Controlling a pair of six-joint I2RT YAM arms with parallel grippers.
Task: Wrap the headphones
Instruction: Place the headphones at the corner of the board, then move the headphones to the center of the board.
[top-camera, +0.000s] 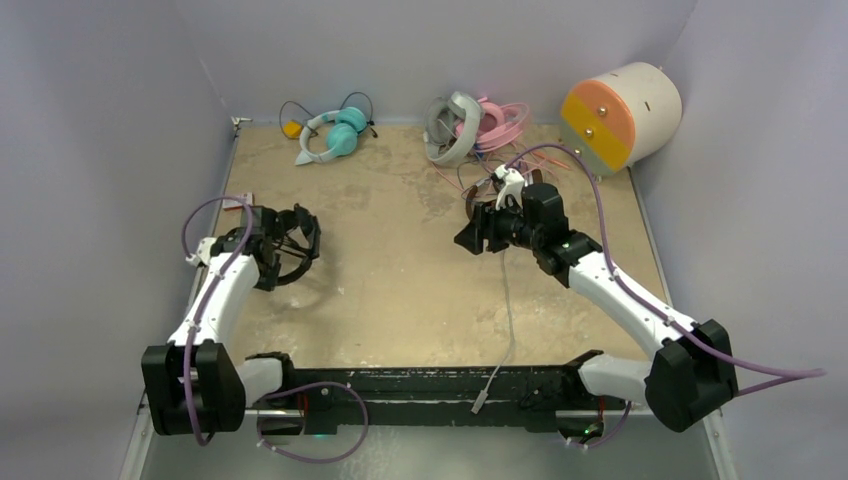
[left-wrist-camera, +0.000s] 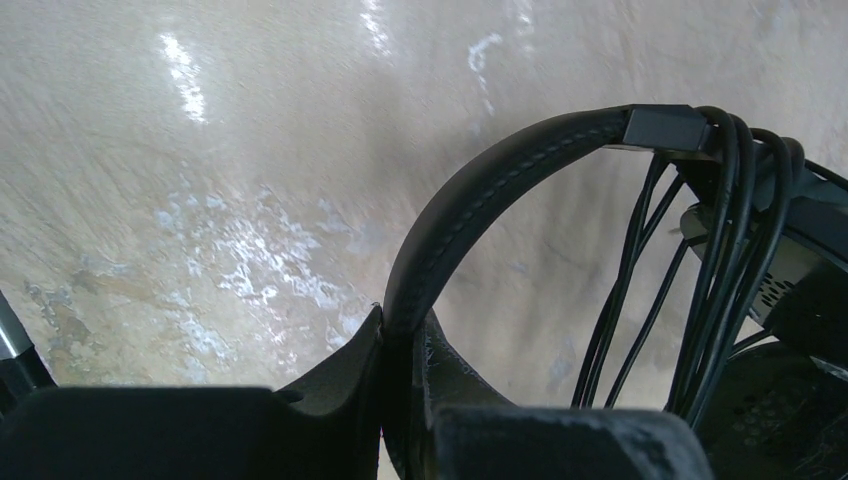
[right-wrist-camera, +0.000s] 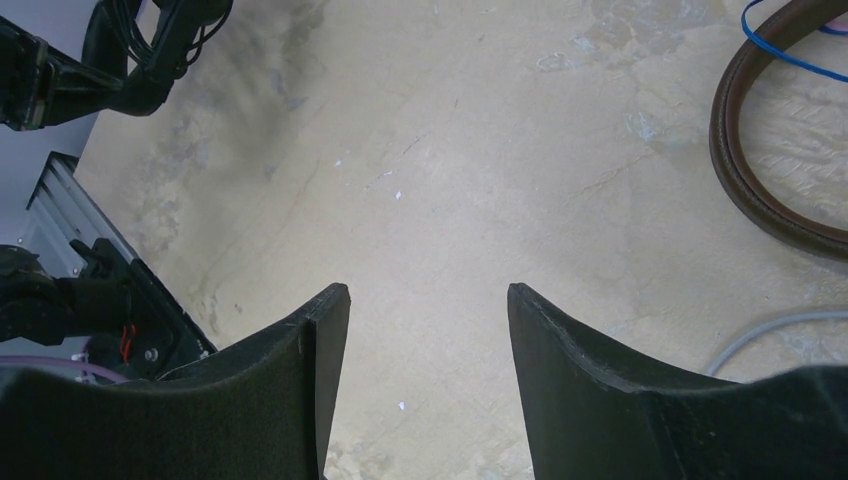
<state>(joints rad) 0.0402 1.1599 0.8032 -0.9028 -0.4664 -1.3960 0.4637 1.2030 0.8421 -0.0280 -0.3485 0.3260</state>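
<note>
Gripping the padded headband of the black over-ear headphones (left-wrist-camera: 470, 200), the left claw (left-wrist-camera: 400, 340) is clamped tight on it, at the left side of the worn beige worktop (top-camera: 400, 280). Several strands of thin black cable (left-wrist-camera: 720, 250) lie looped over the headband near one earcup. Over bare worktop right of centre, the right claw (right-wrist-camera: 428, 295) has its fingers spread apart, holding nothing. Near it lies the brown leather-look headband (right-wrist-camera: 740, 170) of another pair, crossed by a thin blue cable (right-wrist-camera: 790, 55). A grey cable (top-camera: 508, 320) runs toward the near edge. Along the far edge sit teal-and-white headphones (top-camera: 335, 135) and grey-white headphones (top-camera: 452, 130) touching pink headphones (top-camera: 500, 120). In the far right corner lies a cream cylinder with an orange-and-yellow face (top-camera: 620, 115).
</note>
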